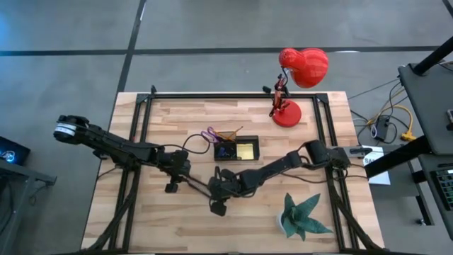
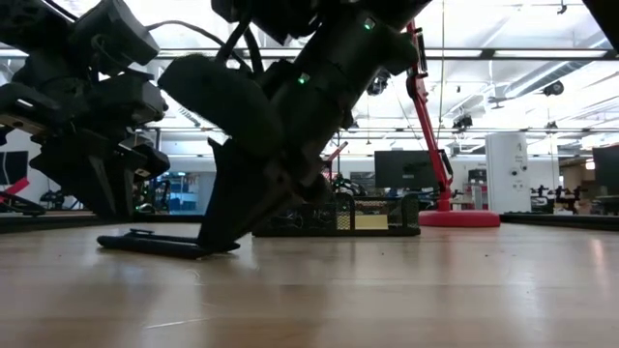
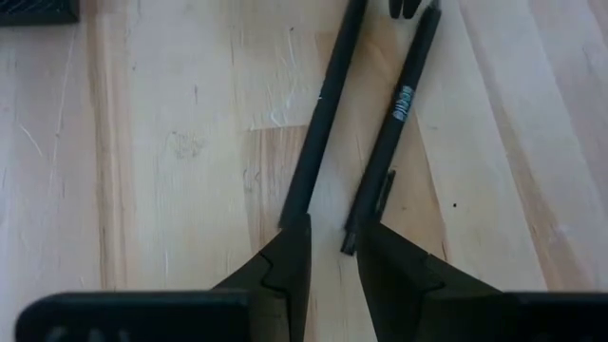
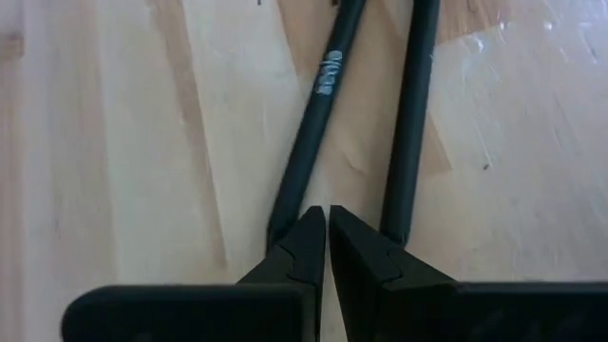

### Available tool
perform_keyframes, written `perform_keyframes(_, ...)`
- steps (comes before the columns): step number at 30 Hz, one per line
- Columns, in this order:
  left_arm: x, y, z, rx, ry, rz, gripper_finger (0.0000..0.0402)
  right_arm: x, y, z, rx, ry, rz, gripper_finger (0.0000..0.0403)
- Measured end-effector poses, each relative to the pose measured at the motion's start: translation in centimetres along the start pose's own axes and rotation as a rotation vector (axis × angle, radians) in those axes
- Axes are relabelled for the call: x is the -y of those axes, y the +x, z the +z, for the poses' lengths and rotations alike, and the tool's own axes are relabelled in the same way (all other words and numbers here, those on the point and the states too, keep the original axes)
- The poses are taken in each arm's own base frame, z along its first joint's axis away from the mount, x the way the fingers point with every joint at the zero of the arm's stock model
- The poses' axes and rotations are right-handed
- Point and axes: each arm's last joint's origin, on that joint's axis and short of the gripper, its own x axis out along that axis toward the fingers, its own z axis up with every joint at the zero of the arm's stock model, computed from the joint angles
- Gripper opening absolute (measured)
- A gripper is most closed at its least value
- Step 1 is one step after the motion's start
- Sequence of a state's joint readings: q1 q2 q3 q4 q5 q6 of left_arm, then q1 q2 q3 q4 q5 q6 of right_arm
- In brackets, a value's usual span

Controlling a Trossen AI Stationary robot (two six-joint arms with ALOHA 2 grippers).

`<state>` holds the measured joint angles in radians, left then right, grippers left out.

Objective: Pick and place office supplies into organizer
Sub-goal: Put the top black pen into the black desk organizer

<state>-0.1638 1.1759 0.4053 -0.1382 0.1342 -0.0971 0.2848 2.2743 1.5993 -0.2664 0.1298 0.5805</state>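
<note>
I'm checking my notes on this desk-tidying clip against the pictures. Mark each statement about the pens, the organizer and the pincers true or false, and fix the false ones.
1. Two dark pens lie on the table in front of the left pincer. True.
2. The right pincer is wide open. False: its fingers are shut, tips together, between the two pen ends.
3. The yellow sticky-note pad sits in the black organizer. True.
4. The red desk lamp stands beside the green paper plant. False: the lamp is at the far edge, the plant at the near edge.
5. The purple-handled scissors are in the left pincer. False: they lie by the organizer.
</note>
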Motion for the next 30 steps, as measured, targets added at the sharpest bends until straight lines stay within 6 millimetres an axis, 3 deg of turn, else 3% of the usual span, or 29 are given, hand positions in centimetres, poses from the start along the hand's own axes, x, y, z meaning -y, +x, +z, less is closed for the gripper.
perform_keyframes(10, 0.0, 0.0, 0.0, 0.0, 0.0, 0.0, 0.007, -0.7, -1.6, 1.7, 0.02, -0.044, -0.08, 0.0013)
perform_keyframes(16, 0.0, 0.0, 0.0, -0.001, 0.0, 0.0, 0.007, -0.1, -2.0, 1.5, -0.019, -0.087, -0.207, 0.0013)
perform_keyframes(30, 0.0, 0.0, -0.1, -0.003, 0.0, 0.0, 0.007, -0.4, -1.8, 1.0, -0.032, -0.113, -0.19, 0.0013)
